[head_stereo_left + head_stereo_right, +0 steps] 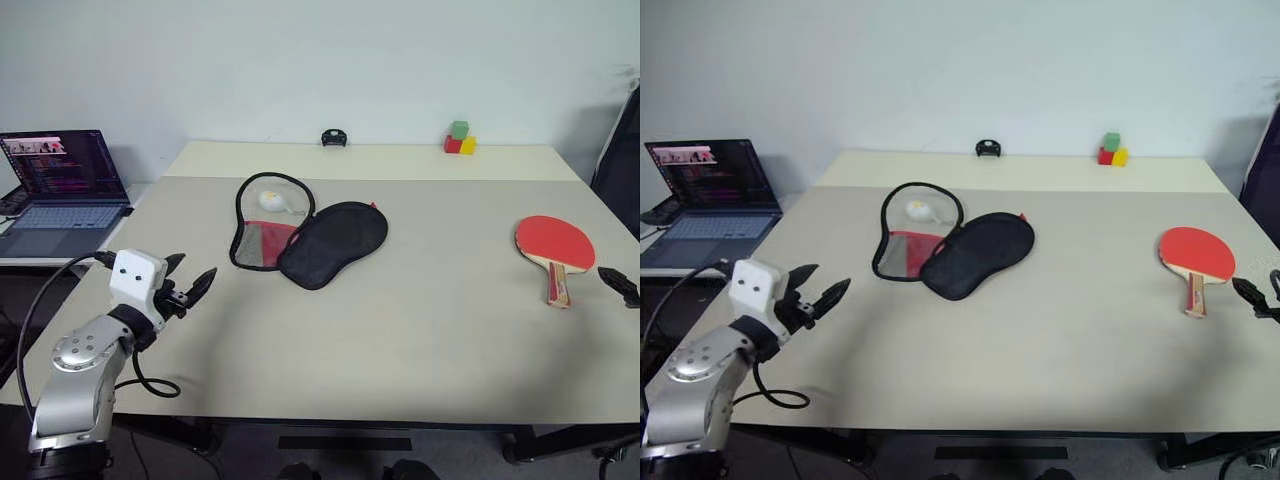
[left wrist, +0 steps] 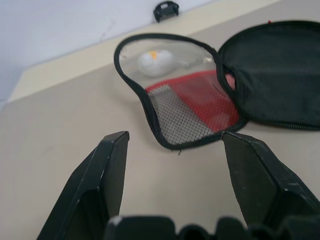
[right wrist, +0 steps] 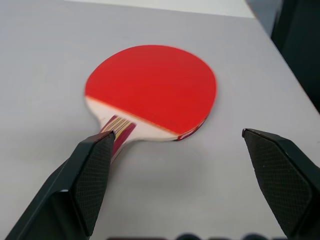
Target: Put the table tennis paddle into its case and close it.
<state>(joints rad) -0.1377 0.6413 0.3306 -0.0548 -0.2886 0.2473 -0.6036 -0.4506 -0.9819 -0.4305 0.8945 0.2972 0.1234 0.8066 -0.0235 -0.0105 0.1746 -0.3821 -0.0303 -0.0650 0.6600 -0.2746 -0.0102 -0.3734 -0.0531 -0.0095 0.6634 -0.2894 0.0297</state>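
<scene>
The table tennis paddle (image 1: 555,243) lies flat on the right side of the table, red face up, its striped handle pointing toward the near edge. Just to the right of the handle, low over the table, my right gripper (image 1: 620,285) is open; from the wrist the paddle (image 3: 150,87) lies just ahead of the spread fingers. The case (image 1: 300,230) lies unzipped left of centre: a black half (image 1: 335,243) folded out to the right, and a mesh-and-red half (image 2: 195,107) with a white ball (image 1: 272,200) behind clear film. My left gripper (image 1: 192,272) is open, pointing at the case from the near left.
An open laptop (image 1: 60,185) sits on a side table to the left. At the far edge of the table are coloured blocks (image 1: 459,138) and a small black object (image 1: 334,137). A dark object (image 1: 620,160) stands past the table's right edge.
</scene>
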